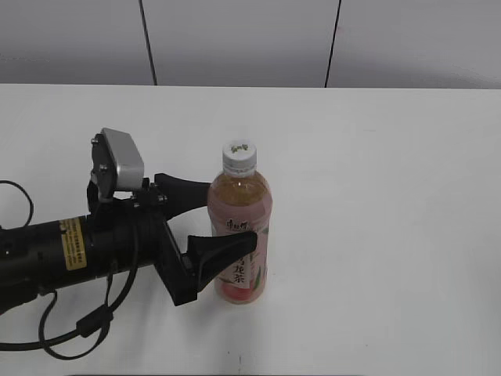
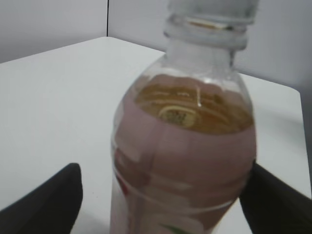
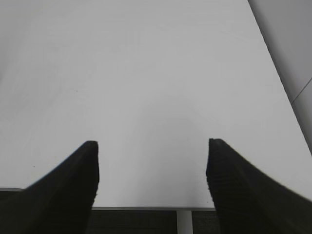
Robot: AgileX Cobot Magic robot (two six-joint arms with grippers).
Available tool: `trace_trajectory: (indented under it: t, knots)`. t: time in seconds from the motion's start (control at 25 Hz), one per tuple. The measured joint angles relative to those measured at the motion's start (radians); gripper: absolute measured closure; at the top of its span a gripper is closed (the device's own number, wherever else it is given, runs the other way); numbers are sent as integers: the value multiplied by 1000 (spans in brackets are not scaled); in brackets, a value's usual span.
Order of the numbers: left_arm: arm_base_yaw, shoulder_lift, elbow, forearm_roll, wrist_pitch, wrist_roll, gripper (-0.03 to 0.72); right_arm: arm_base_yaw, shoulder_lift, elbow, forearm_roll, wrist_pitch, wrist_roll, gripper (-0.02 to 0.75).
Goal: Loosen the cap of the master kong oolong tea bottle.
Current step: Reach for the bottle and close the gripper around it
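Note:
The master kong oolong tea bottle (image 1: 244, 202) stands upright on the white table (image 1: 391, 204), amber tea inside and a pink label. Its white cap (image 1: 239, 157) sits on the neck, with a small greenish mark on top. My left gripper (image 1: 232, 215) is open, with one finger on each side of the bottle's body below the shoulder. In the left wrist view the bottle (image 2: 185, 161) fills the frame between the fingers (image 2: 163, 170); the right finger touches it and the left finger stands apart. The cap (image 2: 212, 7) is cut off at the top. My right gripper (image 3: 152, 146) is open and empty, away from the bottle.
A grey panelled wall (image 1: 250, 39) runs behind the table's far edge. The right wrist view shows bare table top (image 3: 146, 87) and the table's near edge (image 3: 146, 208) just under the fingers. The left arm's cable (image 1: 86, 325) lies at the front left.

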Motion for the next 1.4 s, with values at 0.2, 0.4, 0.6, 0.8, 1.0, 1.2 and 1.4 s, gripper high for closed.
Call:
trace_trajectory:
  t: [0.2,0.4,0.6,0.8,1.0,1.2,1.4]
  knots:
    - [-9,28,-31,-3,1,0,95,0,0,0,0,0,0,214]
    - [-9,32,-66,4,2,0,95,0,0,0,0,0,0,214]
    - [-9,32,-86,25,2,0,95,0,0,0,0,0,0,214]
    - [-28,32,-87,32,2,0,95,0,0,0,0,0,0,214]
    - [-68,32,-87,16,2,0,96,0,0,0,0,0,0,214]
    - [-70,32,-87,-12,2,0,117,0,0,0,0,0,0,214]
    - [-70,32,-88,-23,2,0,206,0,0,0,0,0,1,214]
